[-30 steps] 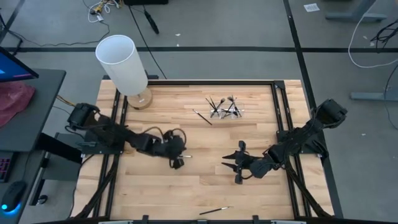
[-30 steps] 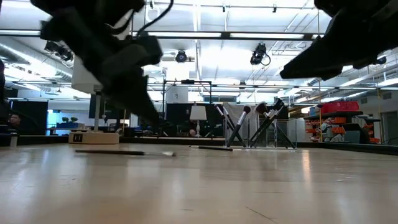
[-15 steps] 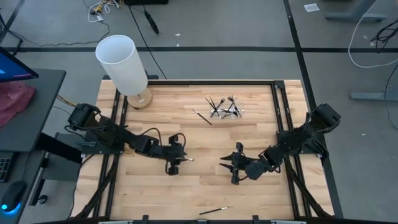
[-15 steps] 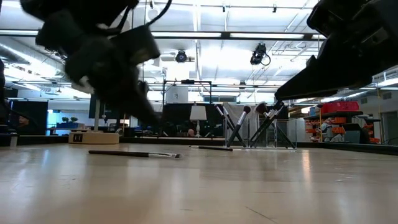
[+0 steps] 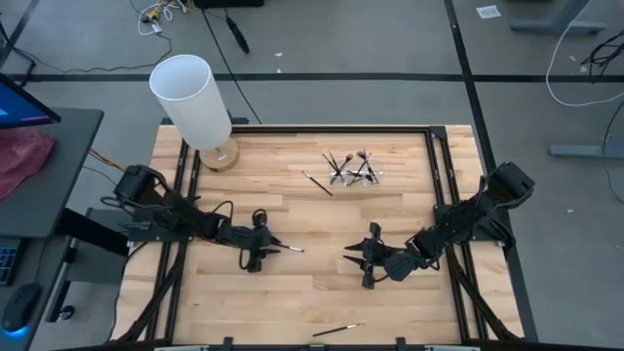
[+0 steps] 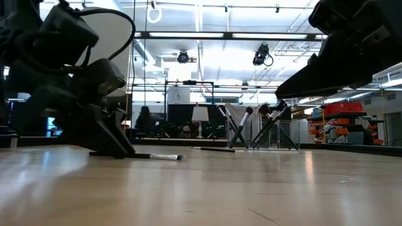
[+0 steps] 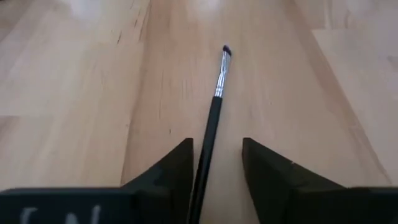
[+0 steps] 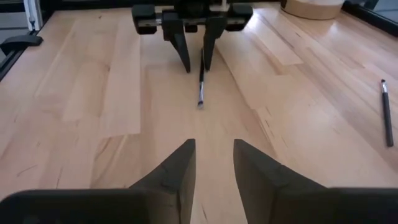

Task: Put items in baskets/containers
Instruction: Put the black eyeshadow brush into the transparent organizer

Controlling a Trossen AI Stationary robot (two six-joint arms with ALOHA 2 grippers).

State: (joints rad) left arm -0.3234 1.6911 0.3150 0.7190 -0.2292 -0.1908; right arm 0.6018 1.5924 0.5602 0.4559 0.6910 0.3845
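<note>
A thin dark makeup brush (image 5: pixel 283 249) lies flat on the wooden table, its silver ferrule and bristle tip (image 7: pixel 225 51) pointing toward the table's right. My left gripper (image 5: pixel 265 250) is low at the table and open. Its two fingers stand on either side of the brush's handle (image 7: pixel 205 149), and I see no grip on it. Facing it from the right is my right gripper (image 5: pixel 351 258), open and with nothing between its fingers (image 8: pixel 212 146). The small clear holder (image 5: pixel 353 175) at the far middle has several brushes standing in it.
A loose brush (image 5: pixel 317 182) lies just left of the holder and another (image 5: pixel 336 331) lies at the near edge. The tall white cylinder (image 5: pixel 192 96) on its round wooden base stands at the far left corner. Bare wood lies between the grippers and the holder.
My left gripper has opened, come down to the table and drawn back toward the table's left edge. The brush stays lying on the wood between its fingers. My right gripper has come down slightly, still open.
</note>
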